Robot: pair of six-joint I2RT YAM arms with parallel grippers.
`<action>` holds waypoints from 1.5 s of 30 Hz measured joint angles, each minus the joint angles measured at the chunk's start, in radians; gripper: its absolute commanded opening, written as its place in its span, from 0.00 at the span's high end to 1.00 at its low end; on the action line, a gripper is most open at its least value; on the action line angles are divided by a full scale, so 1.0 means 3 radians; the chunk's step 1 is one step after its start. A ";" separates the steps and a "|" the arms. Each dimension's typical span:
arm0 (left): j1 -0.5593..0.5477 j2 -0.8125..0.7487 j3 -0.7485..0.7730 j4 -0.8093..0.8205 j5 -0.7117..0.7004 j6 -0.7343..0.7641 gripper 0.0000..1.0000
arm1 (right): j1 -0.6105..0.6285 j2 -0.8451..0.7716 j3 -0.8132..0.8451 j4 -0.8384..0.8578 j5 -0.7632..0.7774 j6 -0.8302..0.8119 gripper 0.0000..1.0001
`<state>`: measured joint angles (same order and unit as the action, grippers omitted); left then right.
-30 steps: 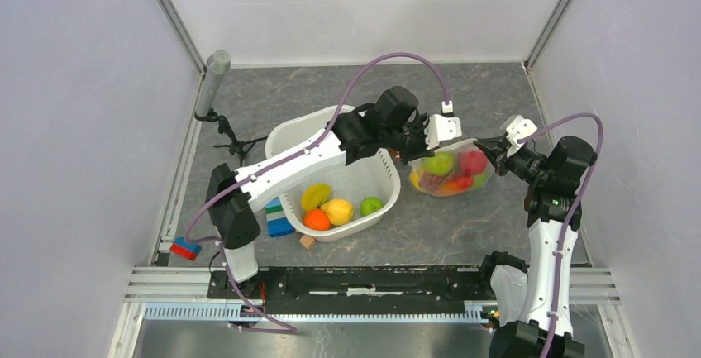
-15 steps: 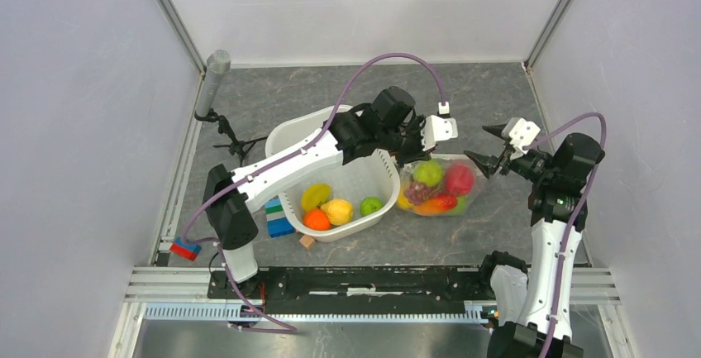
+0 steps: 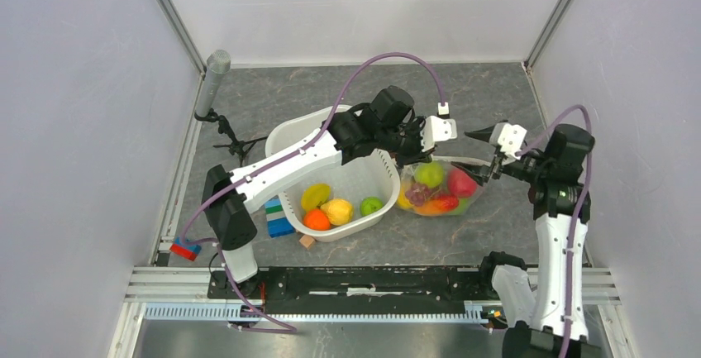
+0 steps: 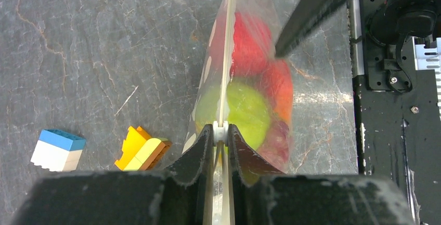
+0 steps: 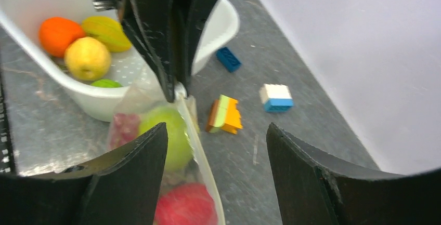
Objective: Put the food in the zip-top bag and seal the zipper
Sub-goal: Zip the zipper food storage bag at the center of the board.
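Observation:
The zip-top bag (image 3: 436, 189) lies on the table right of the tub, holding a green apple (image 3: 428, 174), a red apple (image 3: 461, 183) and purple grapes (image 3: 417, 194). My left gripper (image 4: 221, 130) is shut on the white slider at the near end of the zipper (image 4: 227, 53), at the bag's left end (image 3: 411, 155). My right gripper (image 5: 214, 131) stands open just over the bag's right end (image 3: 488, 155), with the zipper strip (image 5: 200, 147) passing between its fingers untouched. More food lies in the tub: an orange (image 3: 316, 220), a lemon (image 3: 337, 210) and a green apple (image 3: 371, 206).
The white tub (image 3: 291, 131) sits under my left arm. Building blocks lie behind the bag: an orange-yellow one (image 5: 224, 115), a white-blue one (image 5: 276, 97), a blue one (image 5: 229, 58). More blocks (image 3: 278, 219) lie left of the tub, and a wooden cube (image 3: 307, 241) in front of it.
My right gripper has opened and let go of the bag's right end, then drawn back a little. The bag has sagged onto the table and shifted left. The left gripper keeps its grip.

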<state>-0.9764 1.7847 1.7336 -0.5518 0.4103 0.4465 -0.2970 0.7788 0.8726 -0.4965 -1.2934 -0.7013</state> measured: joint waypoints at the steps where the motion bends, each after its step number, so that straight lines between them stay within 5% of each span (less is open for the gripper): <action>1: 0.0000 0.0000 -0.0003 0.0000 0.0011 -0.0001 0.98 | 0.0108 0.0058 0.0045 -0.0135 0.0062 -0.0094 0.26; 8: 0.0001 -0.0019 -0.0020 -0.0001 0.0052 -0.0001 0.98 | 0.0725 0.0397 0.0196 -0.0544 0.0595 -0.0390 0.34; 13: 0.0001 -0.0043 -0.0028 -0.0001 0.0066 0.0000 0.98 | 0.0849 0.0427 0.0158 -0.0474 0.0796 -0.0355 0.51; 19: 0.0008 -0.0057 -0.0065 0.0005 0.0060 0.0000 0.98 | 0.0969 0.0598 0.0149 -0.0469 0.0865 -0.0336 0.87; 24: 0.0025 -0.0083 -0.0142 0.0083 0.0042 0.0000 0.98 | 0.0979 0.0537 0.0084 -0.0395 0.0919 -0.0267 1.00; 45: 0.0221 -0.0556 -0.0824 0.0540 0.0034 -0.0167 0.95 | 0.1027 0.0258 0.0000 -0.0135 0.1617 -0.0019 1.00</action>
<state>-0.9100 1.6180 1.4864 -0.3897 0.4206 0.3965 0.0113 0.8562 0.8726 -0.5369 -0.8082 -0.7071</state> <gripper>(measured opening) 0.172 0.011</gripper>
